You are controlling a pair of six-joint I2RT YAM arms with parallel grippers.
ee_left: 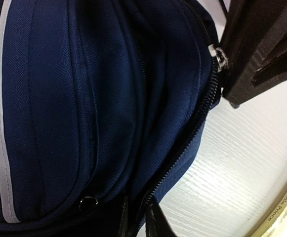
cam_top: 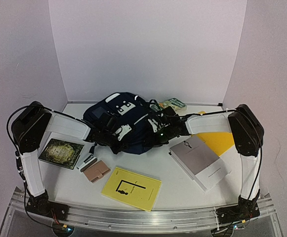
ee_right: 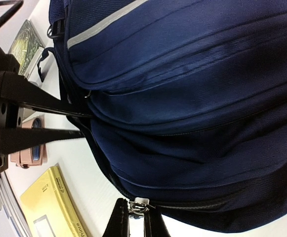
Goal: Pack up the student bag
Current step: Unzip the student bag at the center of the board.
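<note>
The student bag (cam_top: 126,116), dark navy with white piping, lies at the middle back of the table. It fills the left wrist view (ee_left: 84,108) and the right wrist view (ee_right: 192,98). My left gripper (cam_top: 114,139) is at the bag's near left edge. Its fingers (ee_left: 155,222) are shut on the fabric beside the zip teeth. My right gripper (cam_top: 158,134) is at the near right edge, shut on the silver zip pull (ee_right: 139,205). The same pull (ee_left: 221,58) shows against the right gripper's dark fingers in the left wrist view.
A yellow book (cam_top: 131,188) lies at the front centre, with a grey book (cam_top: 200,160) and a yellow folder (cam_top: 217,140) to its right. On the left lie a dark green book (cam_top: 61,152), a pink case (cam_top: 96,171) and a small white item (cam_top: 86,161). Another green book (cam_top: 172,104) sits behind the bag.
</note>
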